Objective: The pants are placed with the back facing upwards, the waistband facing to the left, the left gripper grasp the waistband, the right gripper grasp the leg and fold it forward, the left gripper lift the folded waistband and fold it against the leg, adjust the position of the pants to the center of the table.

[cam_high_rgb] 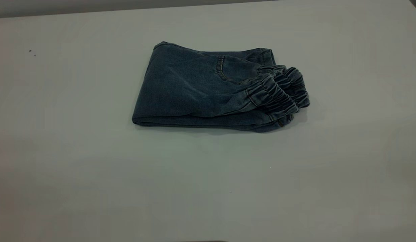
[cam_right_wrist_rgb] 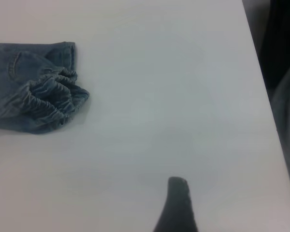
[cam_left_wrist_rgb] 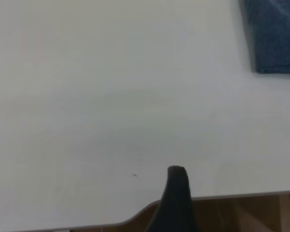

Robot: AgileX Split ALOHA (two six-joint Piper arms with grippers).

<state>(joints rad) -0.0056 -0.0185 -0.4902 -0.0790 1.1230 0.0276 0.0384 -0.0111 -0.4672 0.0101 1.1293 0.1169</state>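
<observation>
The blue denim pants (cam_high_rgb: 208,90) lie as a folded bundle just above the middle of the exterior frame, on the wide, smooth, pale grey table (cam_high_rgb: 93,188). The dark, gathered elastic waistband (cam_high_rgb: 278,94) sits bunched at the bundle's right end, stacked over the layers beneath; the fold edge runs down the left side. A curved pocket seam shows on the top layer. Judging by this lie, both folds look done and only a centring nudge, if any, is left.

Handling, as I judge it: soft, limp denim, moderate weight for cloth, nothing fragile. The layers will slide over one another if dragged by one corner, and the smooth table offers little grip. The ruched waistband is the thickest, most pinchable part. To shift the bundle I would pinch through all layers at the waistband end and steady the fold edge at the other end, so that the stack moves as one.

My left gripper (cam_left_wrist_rgb: 178,193): one black wedge-shaped finger shows at the lower centre of the left wrist frame, over bare table near its edge, well apart from the denim corner in the upper right. It holds nothing visible; I cannot tell how wide it is.

My right gripper (cam_right_wrist_rgb: 178,203): one black finger at lower centre of the right wrist frame, over bare table, waistband far off at left. Opening cannot be told.
</observation>
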